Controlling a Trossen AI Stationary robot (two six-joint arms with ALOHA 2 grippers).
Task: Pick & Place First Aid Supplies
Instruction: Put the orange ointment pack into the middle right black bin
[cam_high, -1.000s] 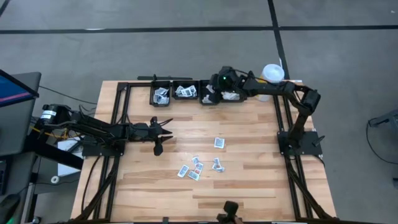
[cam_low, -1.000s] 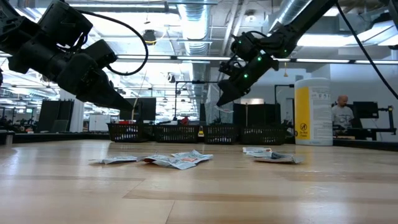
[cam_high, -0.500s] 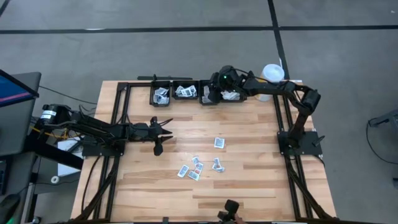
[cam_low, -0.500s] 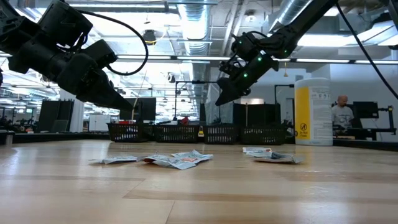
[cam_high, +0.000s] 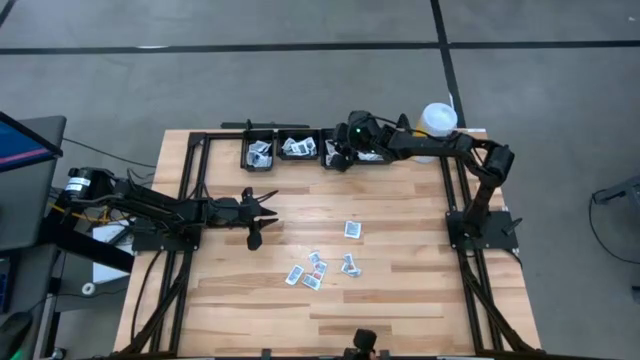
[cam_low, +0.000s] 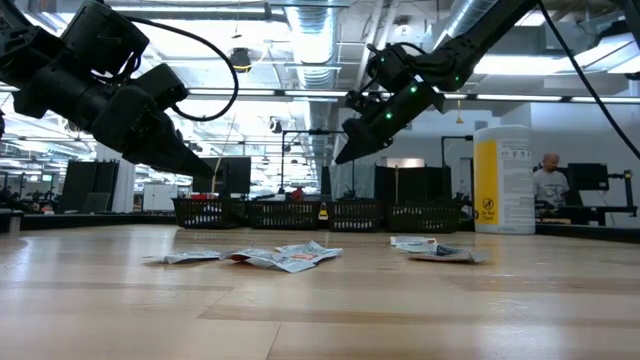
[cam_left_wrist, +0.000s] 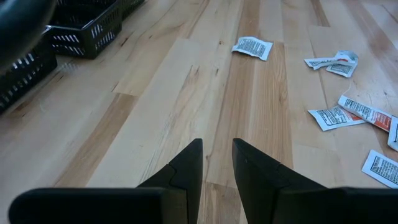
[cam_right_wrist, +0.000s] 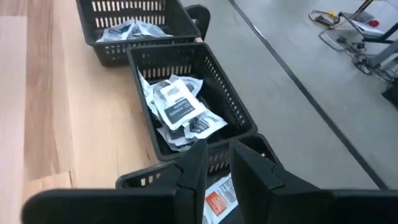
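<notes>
The right gripper (cam_high: 342, 152) hangs above the row of black baskets (cam_high: 297, 152) at the far edge of the surface (cam_high: 400, 260). Over the last second it has shifted only slightly, staying above the second basket from the canister, and its fingers (cam_right_wrist: 194, 163) have parted from fully closed to a narrow gap. Nothing shows between them, so a packet has most likely just been released, and this placement reads as complete (the drop itself is not visible).

The left gripper (cam_high: 256, 211) has not moved; it hovers over bare wood on the left side of the surface, fingers (cam_left_wrist: 188, 169) slightly apart and empty.

The remaining first aid supplies (cam_high: 320, 265) lie loose near the middle of the surface, with one packet (cam_high: 352, 230) set a little apart toward the baskets. Several more fill the baskets in the right wrist view (cam_right_wrist: 180, 109). Loose packets are therefore still to be collected.

Packet print is visible as grey-blue text blocks, some with a red band, but no wording can be read. The canister carries a yellow label; its text is too small to read
</notes>
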